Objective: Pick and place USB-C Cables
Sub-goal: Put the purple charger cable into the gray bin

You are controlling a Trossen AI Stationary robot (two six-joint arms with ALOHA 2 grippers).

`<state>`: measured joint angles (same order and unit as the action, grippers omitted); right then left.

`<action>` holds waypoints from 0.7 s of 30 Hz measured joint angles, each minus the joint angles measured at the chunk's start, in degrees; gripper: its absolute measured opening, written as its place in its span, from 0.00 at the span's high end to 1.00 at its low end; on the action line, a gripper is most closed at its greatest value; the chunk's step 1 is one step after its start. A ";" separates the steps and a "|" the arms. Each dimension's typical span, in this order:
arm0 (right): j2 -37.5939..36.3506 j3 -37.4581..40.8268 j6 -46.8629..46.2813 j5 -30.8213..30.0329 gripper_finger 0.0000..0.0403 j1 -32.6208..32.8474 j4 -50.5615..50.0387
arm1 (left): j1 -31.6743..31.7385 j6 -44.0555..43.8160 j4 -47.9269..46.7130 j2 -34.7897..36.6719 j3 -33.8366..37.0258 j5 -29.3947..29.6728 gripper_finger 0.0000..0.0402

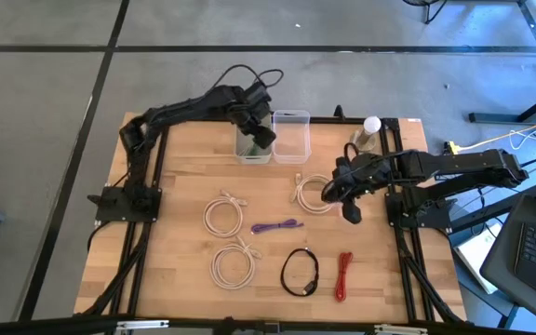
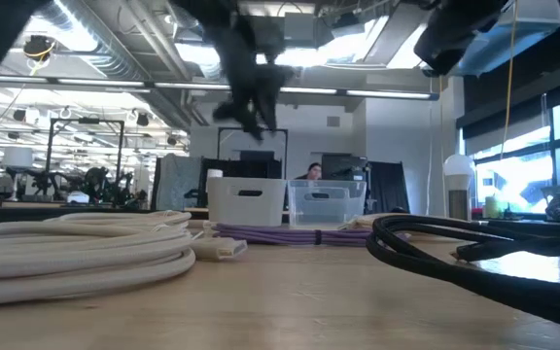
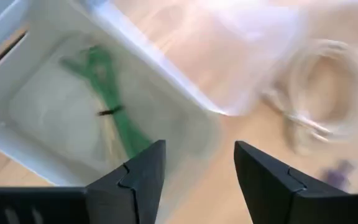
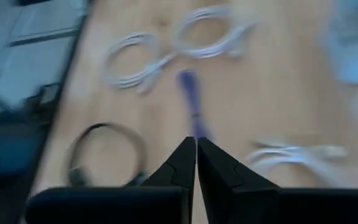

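Over the white bin [image 1: 252,149] at 12 o'clock, the left gripper [image 3: 194,180] hangs fingers apart above a green cable [image 3: 114,115]. At 3 o'clock, the right gripper [image 4: 196,163], fingers together, sits beside a cream coil [image 1: 313,194].

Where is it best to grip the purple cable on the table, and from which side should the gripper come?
Probably the middle of the purple cable, from straight above. It lies flat as a narrow folded bundle, apart from the cream coils, so fingers closing across its width should catch it.

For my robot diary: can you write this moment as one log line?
left gripper open over white bin | green cable inside | right gripper shut, empty, above table
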<state>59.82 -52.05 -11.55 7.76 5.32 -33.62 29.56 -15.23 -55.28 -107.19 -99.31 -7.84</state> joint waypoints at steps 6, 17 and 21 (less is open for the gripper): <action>5.24 0.00 -0.03 4.87 0.95 6.04 3.26 | -11.88 0.55 0.08 14.17 1.50 12.91 0.54; 15.73 0.02 -2.53 5.38 0.95 10.64 3.62 | -37.18 -9.67 -0.86 25.78 11.82 26.50 0.54; 12.20 0.02 -4.66 2.62 0.95 10.76 2.69 | -42.50 -9.93 1.30 21.93 17.74 25.95 0.54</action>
<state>72.02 -52.03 -16.21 10.38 16.09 -30.92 -12.94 -25.16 -53.98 -85.26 -81.57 18.11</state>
